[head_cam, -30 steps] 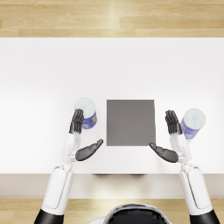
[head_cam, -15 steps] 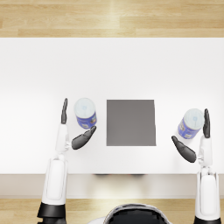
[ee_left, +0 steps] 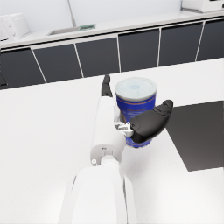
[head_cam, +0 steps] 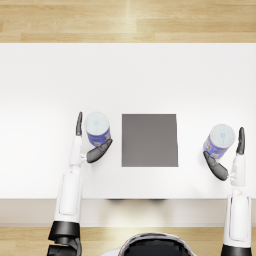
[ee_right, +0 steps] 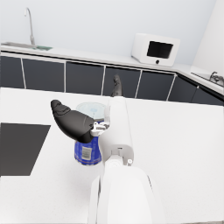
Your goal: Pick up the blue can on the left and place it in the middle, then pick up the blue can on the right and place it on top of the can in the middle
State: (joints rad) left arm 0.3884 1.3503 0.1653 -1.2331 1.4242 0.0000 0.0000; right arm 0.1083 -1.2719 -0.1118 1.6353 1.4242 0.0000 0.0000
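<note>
Two blue cans with pale lids stand upright on the white table. The left can (head_cam: 97, 128) (ee_left: 135, 100) is just left of the dark grey mat (head_cam: 150, 140) (ee_left: 202, 131) in the middle. My left hand (head_cam: 92, 154) (ee_left: 148, 124) is open around that can, fingers straight along its outer side and thumb curved across its near side. The right can (head_cam: 219, 140) (ee_right: 89, 153) stands well right of the mat (ee_right: 17, 148). My right hand (head_cam: 221, 171) (ee_right: 72, 122) mirrors this, open, with its fingers on the can's outer side and its thumb in front. I cannot tell whether either hand touches its can.
The white table (head_cam: 128, 75) stretches far beyond the cans, and its front edge runs just below my hands. The wrist views show dark kitchen cabinets behind the table, with a microwave (ee_right: 155, 49) and a sink tap (ee_right: 30, 21) on the counter.
One second ago the right hand was beside the mat, inside its can, and the left hand overlapped the outer part of its can in view. They have swung out to the cans' outer sides, and the left hand has since closed in slightly on its can.
</note>
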